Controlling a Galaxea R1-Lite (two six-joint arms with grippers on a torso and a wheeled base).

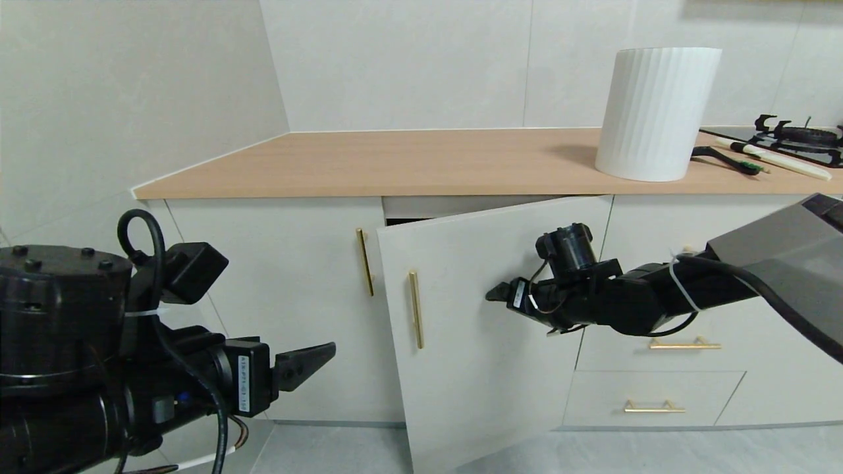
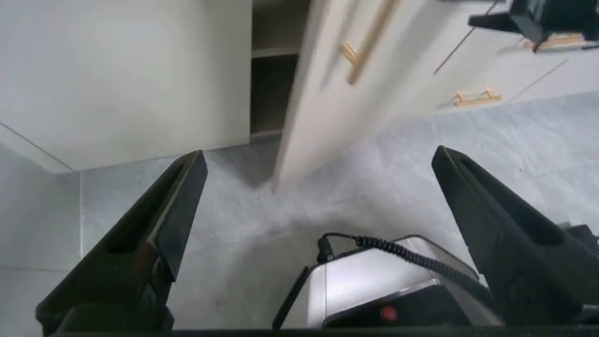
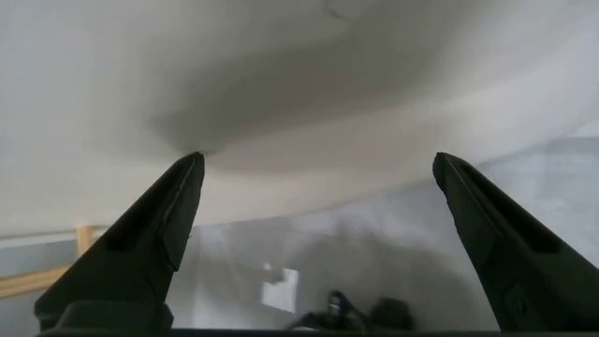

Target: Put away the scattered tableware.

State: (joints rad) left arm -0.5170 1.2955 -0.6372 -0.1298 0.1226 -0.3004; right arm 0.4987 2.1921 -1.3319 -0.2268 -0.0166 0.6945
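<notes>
Left gripper (image 1: 317,359) spread; right gripper (image 1: 497,294) perhaps touching ajar cabinet door (image 1: 474,382)

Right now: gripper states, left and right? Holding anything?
Left gripper: open, holding nothing.
Right gripper: open, holding nothing, close in front of the cabinet door.

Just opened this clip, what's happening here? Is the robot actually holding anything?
Neither gripper holds anything. The right gripper, open, sits close to the outer face of the half-open cabinet door, away from its gold handle; whether it touches cannot be told. The left gripper, also open, hangs low on the left. On the countertop stand a white ribbed container and a few utensils near the stove.
</notes>
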